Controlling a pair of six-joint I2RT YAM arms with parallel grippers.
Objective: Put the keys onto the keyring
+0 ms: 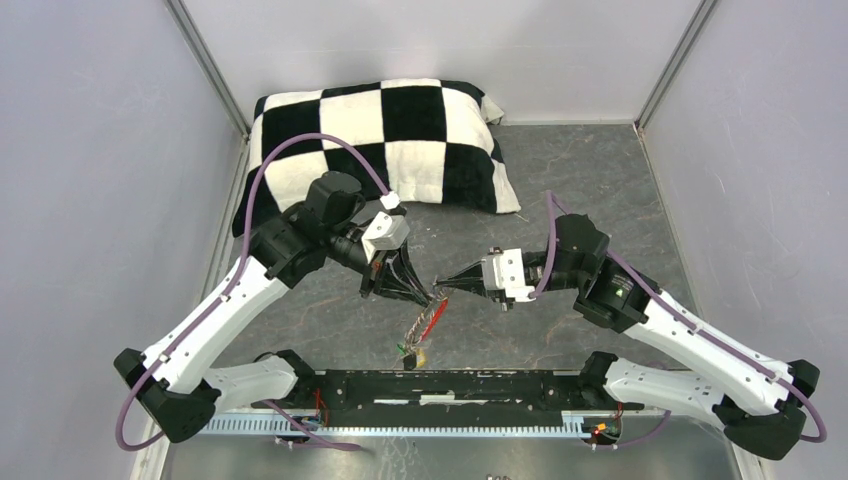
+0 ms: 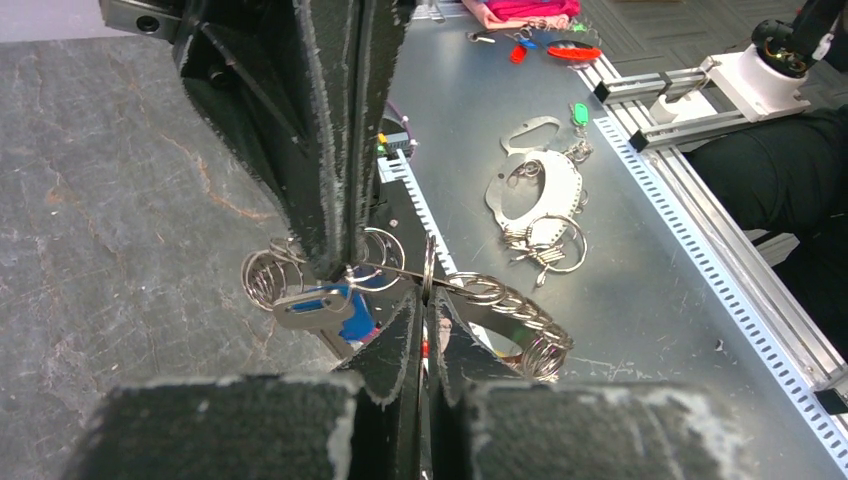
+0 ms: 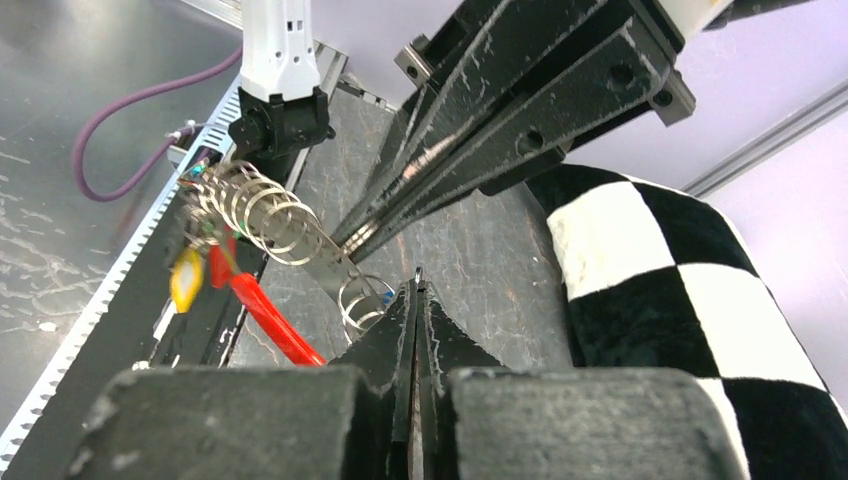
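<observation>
The keyring (image 2: 515,312), a silvery strip strung with many wire rings, hangs in the air between both grippers. My left gripper (image 2: 425,296) is shut on one thin ring of it. My right gripper (image 3: 417,286) meets it tip to tip and is shut on a thin wire ring beside the blue key (image 2: 340,306). A red key tag (image 3: 265,318) and a yellow one (image 3: 186,280) dangle below the bundle. From above, the two grippers (image 1: 437,291) touch over the hanging keys (image 1: 420,335).
A black-and-white checkered cushion (image 1: 380,140) lies at the back of the grey mat. A black rail (image 1: 450,385) runs along the near edge under the keys. Beyond it, on the metal bench, lie other ring bundles (image 2: 535,195) and loose green (image 2: 579,113) and red tags (image 2: 575,52).
</observation>
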